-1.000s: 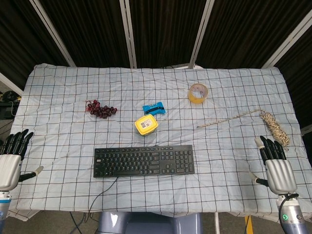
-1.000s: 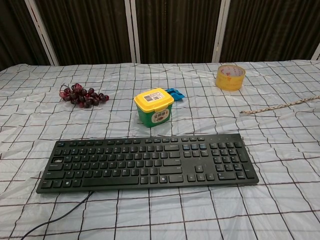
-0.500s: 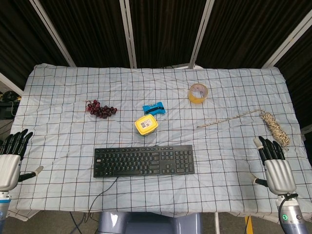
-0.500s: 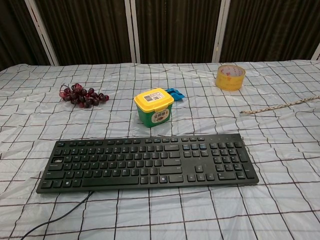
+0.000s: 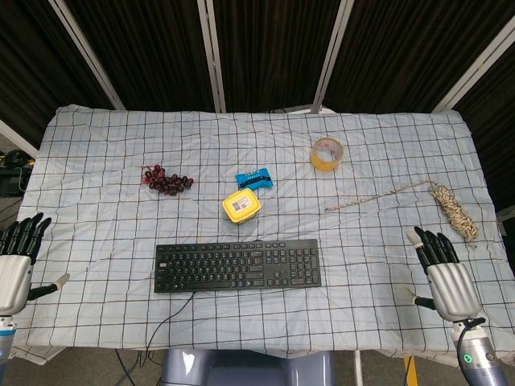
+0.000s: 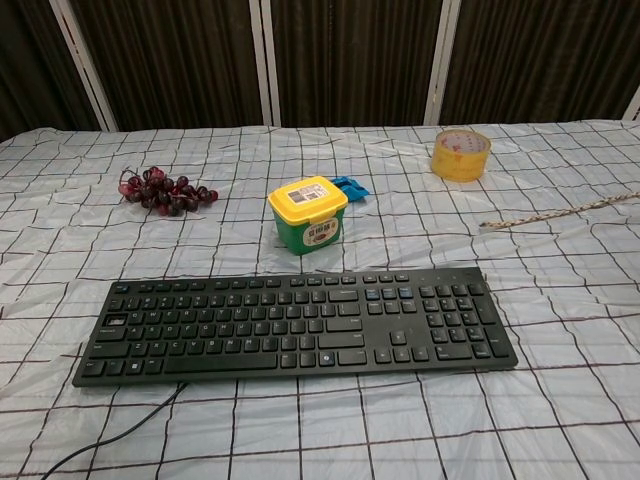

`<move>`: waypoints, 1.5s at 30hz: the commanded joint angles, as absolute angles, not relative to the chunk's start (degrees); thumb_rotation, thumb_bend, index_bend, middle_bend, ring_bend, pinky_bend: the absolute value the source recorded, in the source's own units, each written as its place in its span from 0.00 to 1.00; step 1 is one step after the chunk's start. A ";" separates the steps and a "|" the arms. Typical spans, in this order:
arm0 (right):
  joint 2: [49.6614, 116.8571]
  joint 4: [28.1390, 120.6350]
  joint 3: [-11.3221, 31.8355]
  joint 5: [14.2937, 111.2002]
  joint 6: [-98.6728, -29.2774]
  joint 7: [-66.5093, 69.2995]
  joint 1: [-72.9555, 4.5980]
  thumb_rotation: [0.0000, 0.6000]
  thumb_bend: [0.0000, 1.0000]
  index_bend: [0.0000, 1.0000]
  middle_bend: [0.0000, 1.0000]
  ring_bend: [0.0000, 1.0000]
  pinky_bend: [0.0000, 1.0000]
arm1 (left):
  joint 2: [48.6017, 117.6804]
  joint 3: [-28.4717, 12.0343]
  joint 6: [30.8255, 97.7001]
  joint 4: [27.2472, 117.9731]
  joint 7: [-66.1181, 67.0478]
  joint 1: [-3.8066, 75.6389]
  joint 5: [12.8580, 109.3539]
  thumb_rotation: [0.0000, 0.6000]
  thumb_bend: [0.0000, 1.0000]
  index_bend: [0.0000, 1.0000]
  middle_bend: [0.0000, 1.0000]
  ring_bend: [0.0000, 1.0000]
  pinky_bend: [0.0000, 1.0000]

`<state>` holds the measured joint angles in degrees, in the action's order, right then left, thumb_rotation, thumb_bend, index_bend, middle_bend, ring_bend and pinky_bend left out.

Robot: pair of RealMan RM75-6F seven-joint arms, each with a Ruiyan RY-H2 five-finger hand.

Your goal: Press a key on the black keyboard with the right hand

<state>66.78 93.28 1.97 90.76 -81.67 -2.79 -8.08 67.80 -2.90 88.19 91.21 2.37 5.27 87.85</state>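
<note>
Flat, matte black keyboard [image 5: 237, 266] on wrinkled grid cloth [image 5: 121, 217] — right hand [image 5: 441, 273] well apart, fingers spread, empty.

I had the keyboard [image 5: 237, 266] nearest me, the tub [image 5: 241, 205] just behind it, the packet [image 5: 253, 178] behind that (nearly touching), grapes [image 5: 166, 181] off left, tape roll [image 5: 327, 153] back right, rope [image 5: 451, 209] far right.

checked-cloth table [image 5: 105, 129]; keyboard [image 5: 237, 265], grapes [image 5: 166, 181], yellow tub [image 5: 241, 205], tape roll [image 5: 327, 153], rope [image 5: 451, 207]
</note>
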 commanded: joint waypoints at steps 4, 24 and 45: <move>65.64 94.47 2.16 98.70 -79.94 -1.42 -13.00 1.00 0.11 0.00 0.45 0.48 0.53 | 67.76 -3.21 87.69 91.33 2.06 5.35 86.95 1.00 0.04 0.00 0.00 0.00 0.00; 72.45 96.92 0.13 98.59 -64.25 -8.55 -22.24 1.00 0.35 0.00 0.81 0.81 0.72 | 67.52 -3.65 88.30 90.70 -0.09 5.32 87.10 1.00 0.04 0.00 0.00 0.00 0.00; 81.06 93.34 -1.03 90.08 -59.07 -13.63 -23.55 1.00 0.35 0.08 0.81 0.81 0.72 | 67.18 -2.93 90.36 90.43 -1.48 5.03 90.32 1.00 0.03 0.00 0.00 0.00 0.00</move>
